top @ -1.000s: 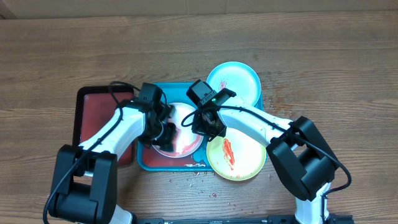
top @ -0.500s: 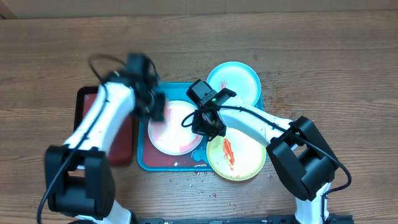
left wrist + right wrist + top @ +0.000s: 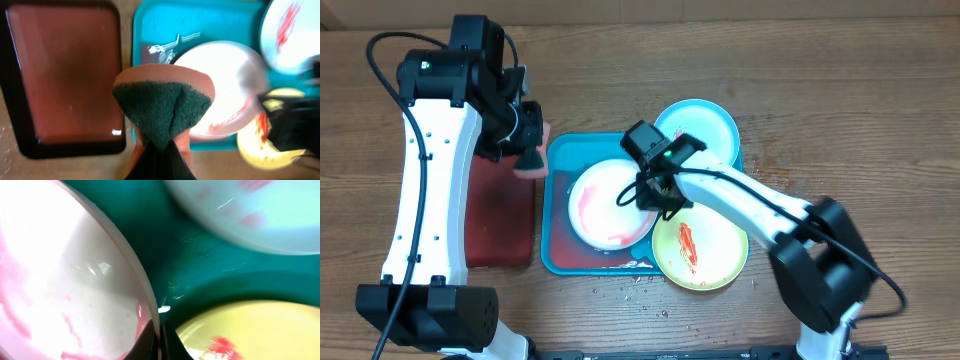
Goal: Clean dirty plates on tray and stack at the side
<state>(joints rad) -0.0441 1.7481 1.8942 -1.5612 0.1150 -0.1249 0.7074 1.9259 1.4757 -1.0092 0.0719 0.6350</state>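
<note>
Overhead layout: tray (image 3: pixel 556 262) sat mid-table, dark-red tray (image 3: pixel 500 225) just beside it at 9 o'clock.
white plate (image 3: pixel 605 205): was being lifted off the tray's left half; pink smears, heaviest toward 6 o'clock.
light blue plate (image 3: pixel 705 128): sat at the tray's 1 o'clock corner, overhanging the rim; red marks on it.
yellow-green plate (image 3: pixel 705 255): sat at the tray's 5 o'clock corner, overhanging the rim; red smear near its centre.
right gripper (image 3: pixel 657 192): jaws were clamped on the white plate's rim at its 3 o'clock edge; right wrist view showed the fingertips (image 3: pixel 172 350) pinched on that rim.
left gripper (image 3: pixel 525 140): was at the tray's 10 o'clock, over the dark-red tray's corner, jaws closed on a sponge (image 3: pixel 533 163).
sponge, left wrist view: green scouring face, pink body; it touched no plate.
table (image 3: pixel 820 80): wood; red specks (image 3: pixel 625 290) at the tray's 6 o'clock.
</note>
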